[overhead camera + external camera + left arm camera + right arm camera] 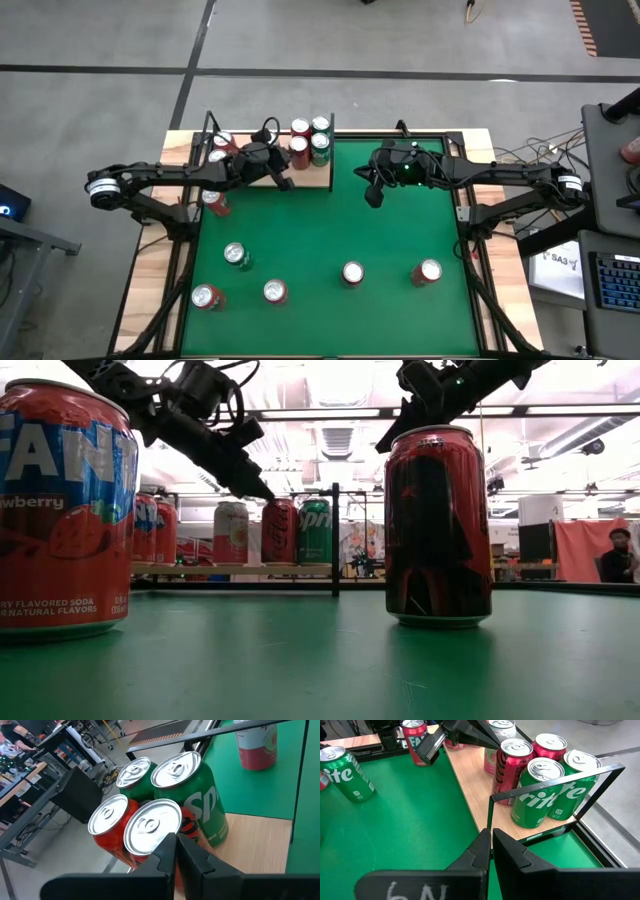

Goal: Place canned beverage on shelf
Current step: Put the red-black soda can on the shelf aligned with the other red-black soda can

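A pale wood shelf (262, 180) sits at the table's far left corner, with four cans at its right end: two red cans (299, 150) and two green Sprite cans (320, 149). The left gripper (285, 181) hovers over the shelf beside them, fingers clenched on nothing. The right gripper (374, 196), also clenched (holding nothing), hangs above the green felt (330, 235), where more cans (352, 272) stand nearer

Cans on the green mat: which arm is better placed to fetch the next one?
Probably the right. Its gripper hangs empty over open mat; the left gripper sits over the shelf.
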{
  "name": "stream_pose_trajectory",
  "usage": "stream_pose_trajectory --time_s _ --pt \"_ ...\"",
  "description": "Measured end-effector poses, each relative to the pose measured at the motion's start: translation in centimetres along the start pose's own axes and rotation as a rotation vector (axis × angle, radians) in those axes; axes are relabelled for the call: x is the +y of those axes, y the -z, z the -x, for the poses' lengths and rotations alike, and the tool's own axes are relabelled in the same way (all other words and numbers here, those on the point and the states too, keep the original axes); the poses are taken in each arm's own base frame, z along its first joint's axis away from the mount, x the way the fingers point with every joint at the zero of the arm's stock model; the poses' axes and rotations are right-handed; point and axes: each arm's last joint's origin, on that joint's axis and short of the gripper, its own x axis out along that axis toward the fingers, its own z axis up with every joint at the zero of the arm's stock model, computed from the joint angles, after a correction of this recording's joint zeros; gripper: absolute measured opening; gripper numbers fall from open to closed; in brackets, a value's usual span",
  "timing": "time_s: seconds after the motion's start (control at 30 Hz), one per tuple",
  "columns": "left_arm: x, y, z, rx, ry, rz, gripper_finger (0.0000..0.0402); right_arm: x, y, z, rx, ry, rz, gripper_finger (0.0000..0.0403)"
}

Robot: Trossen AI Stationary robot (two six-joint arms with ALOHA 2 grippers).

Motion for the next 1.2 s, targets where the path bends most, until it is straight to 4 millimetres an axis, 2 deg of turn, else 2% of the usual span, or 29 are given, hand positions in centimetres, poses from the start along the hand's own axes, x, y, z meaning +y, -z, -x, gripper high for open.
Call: stream_pose_trajectory --time_s 0.23,0.4,0.73,0.9,1.2 --pt "0.1 -1.2 1.8 -0.063 0.010 0.006 0.0000 0.0 0.0 0.0 0.000 0.000 0.011 0.0011" --pt "0.5 -0.7 2.6 0.011 0.013 -0.023 0.0000 0.0 0.0 0.0 0.000 0.000 0.027 0.0011" --pt "-0.7 0.4 1.2 0.088 0.042 0.039 0.0000 0.0 0.1 0.0 0.002 0.000 0.069 0.0011" --pt "-1.1 0.9 0.6 0.117 0.035 0.038 0.0000 0.0 0.8 -0.2 0.023 0.001 0.103 0.0011" --pt "-0.8 0.0 0.3 0.096 0.007 0.061 0.0000 -0.1 2.2 -0.7 0.039 0.000 0.118 0.0011"
